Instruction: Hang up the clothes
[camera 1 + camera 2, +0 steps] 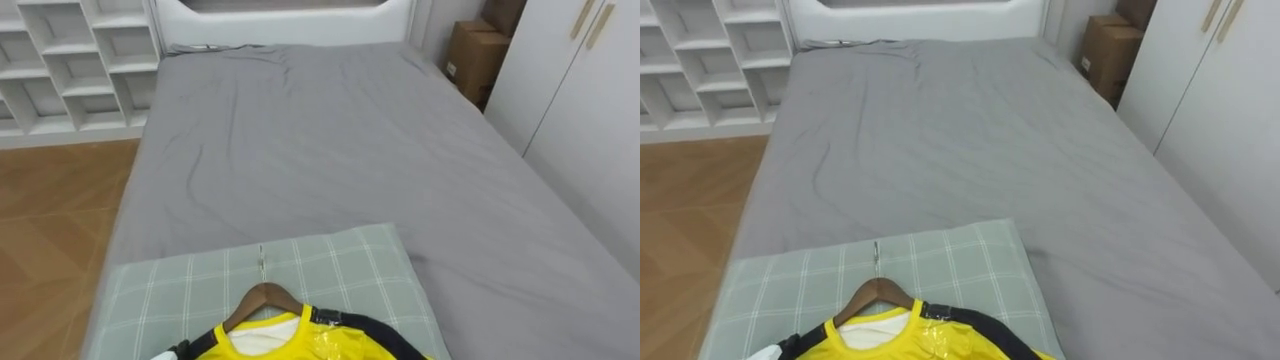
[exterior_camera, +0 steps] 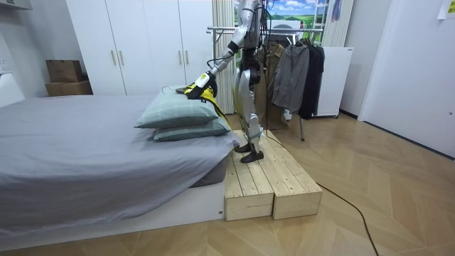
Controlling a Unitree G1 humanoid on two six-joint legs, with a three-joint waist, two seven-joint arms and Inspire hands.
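Robot's up on the wooden platform (image 2: 270, 181) beside the bed (image 1: 330, 140), left arm stretched out over it. The yellow shirt (image 1: 300, 345), on its wooden hanger (image 1: 262, 298), lies flat on the checked pillow (image 1: 340, 270), with the hanger's metal hook pointing toward the headboard. The left hand (image 2: 205, 75) sits right at the shirt in the room view. Clenched on the fabric or released, I cannot tell. Dark clothes hang on the rack (image 2: 284, 32) behind the robot.
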